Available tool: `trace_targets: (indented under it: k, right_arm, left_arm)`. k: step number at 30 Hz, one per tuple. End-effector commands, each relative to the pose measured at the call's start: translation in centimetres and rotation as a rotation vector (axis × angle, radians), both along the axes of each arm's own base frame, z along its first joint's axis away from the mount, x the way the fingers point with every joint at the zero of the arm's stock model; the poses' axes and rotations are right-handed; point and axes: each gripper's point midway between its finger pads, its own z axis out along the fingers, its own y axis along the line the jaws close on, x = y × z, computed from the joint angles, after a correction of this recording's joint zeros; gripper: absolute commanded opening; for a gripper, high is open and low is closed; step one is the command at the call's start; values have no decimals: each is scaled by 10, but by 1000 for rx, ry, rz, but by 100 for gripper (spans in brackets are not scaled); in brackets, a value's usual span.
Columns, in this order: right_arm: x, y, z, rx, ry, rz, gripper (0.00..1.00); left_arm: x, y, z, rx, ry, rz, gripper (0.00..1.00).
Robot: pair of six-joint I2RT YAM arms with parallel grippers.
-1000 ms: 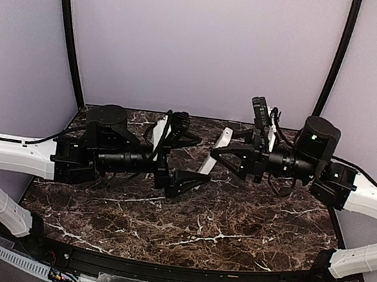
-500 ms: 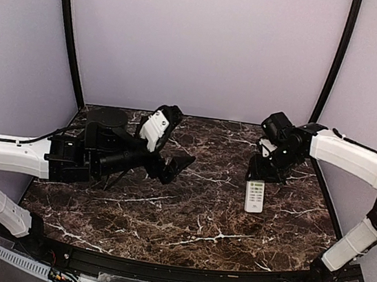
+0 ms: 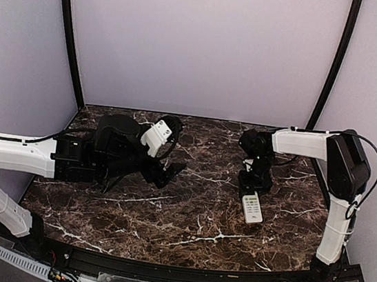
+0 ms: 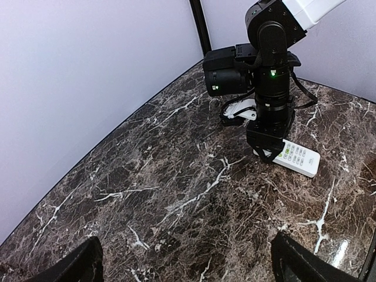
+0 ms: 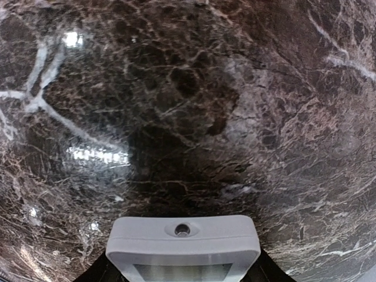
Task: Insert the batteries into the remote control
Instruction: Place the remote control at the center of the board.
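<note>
Swung down since earlier, the right tool [image 3: 251, 190] clamps the likely light, stiff, slick remote [image 3: 253, 211] across its narrow sides near the surface's [image 3: 163, 228] right edge; left tool [image 4: 185, 249] gapes empty.

The table [image 3: 184, 224] is seen from high behind, obliquely from the left wrist, and closely downward from the right wrist; the remote [image 3: 252, 208], at 4 o'clock overhead, is shared.

The remote control [image 3: 253, 210] has moved from mid-air down to the table [image 3: 183, 231] at the right, carried by the right gripper [image 3: 251, 190]. The left gripper [image 3: 169, 173] has withdrawn leftward.
</note>
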Motion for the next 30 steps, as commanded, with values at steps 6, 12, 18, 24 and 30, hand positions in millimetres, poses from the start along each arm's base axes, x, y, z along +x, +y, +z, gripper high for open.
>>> trace_targets:
  k: [6,12,18,24,30]
  right_arm:
    - [6,-17,-21,-43,29,-38,41]
    - [6,-30,-27,-76,34,-78,43]
    - [4,-31,-29,-72,37,-90,66]
    - [8,-32,-18,-60,-6,-106,97]
    - [42,-21,46,83,-288,-117,99]
  left_arm:
    - [4,4,2,7,0,20,99]
    - [6,6,1,13,1,24,99]
    - [7,8,0,14,1,31,99]
    - [10,14,-4,-4,19,47,99]
    - [51,62,-19,-99,122,244,99]
